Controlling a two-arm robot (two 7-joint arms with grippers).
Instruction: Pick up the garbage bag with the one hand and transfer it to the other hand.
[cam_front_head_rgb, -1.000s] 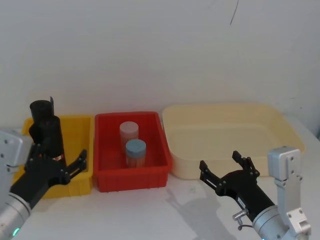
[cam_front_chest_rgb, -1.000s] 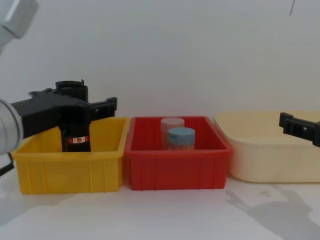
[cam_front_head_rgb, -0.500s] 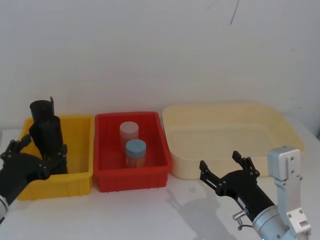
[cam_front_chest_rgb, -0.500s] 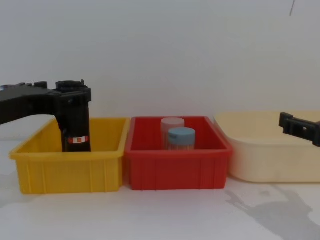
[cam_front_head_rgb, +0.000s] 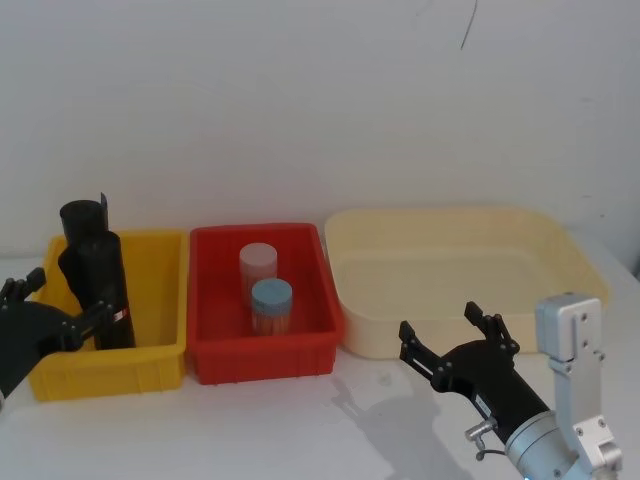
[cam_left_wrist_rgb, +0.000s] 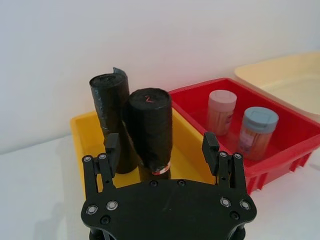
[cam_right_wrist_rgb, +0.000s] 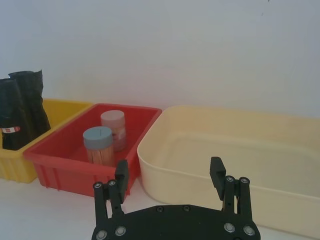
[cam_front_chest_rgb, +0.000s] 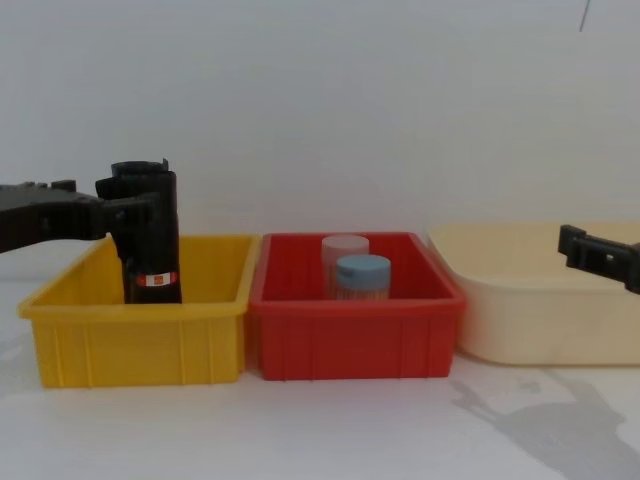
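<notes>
While scanning from the left, picking out the bag (cam_front_head_rgb: 105, 285) first: upright in the yellow bin (cam_front_head_rgb: 120, 368), toward its left side, with a red-and-white band low on its side. Right behind it, close against it, a crinkled plain roll (cam_front_head_rgb: 80, 222) with a flap sticking up. Now to the left gripper (cam_front_head_rgb: 65, 298), level with the bag at the bin's left rim, with fingers released, spread wide, clutching nothing. From the head, seeing the nearer fingertip cross in front of the bag's lower half. From the wrist, seeing the bag framed between both fingers yet farther out than the tips. Cannot tell whether touching or just short of it. Over to the right gripper (cam_front_head_rgb: 445, 328), low above the table (cam_front_head_rgb: 300, 420) in front of the cream tub (cam_front_head_rgb: 460, 212), well apart from the bag. Likewise slack, with fingers splayed and nothing between them. Between yellow bin and tub, noting the red bin (cam_front_head_rgb: 265, 360) with two jars (cam_front_head_rgb: 271, 300) upright inside, blue lid in front of pale lid, just beside each other.
</notes>
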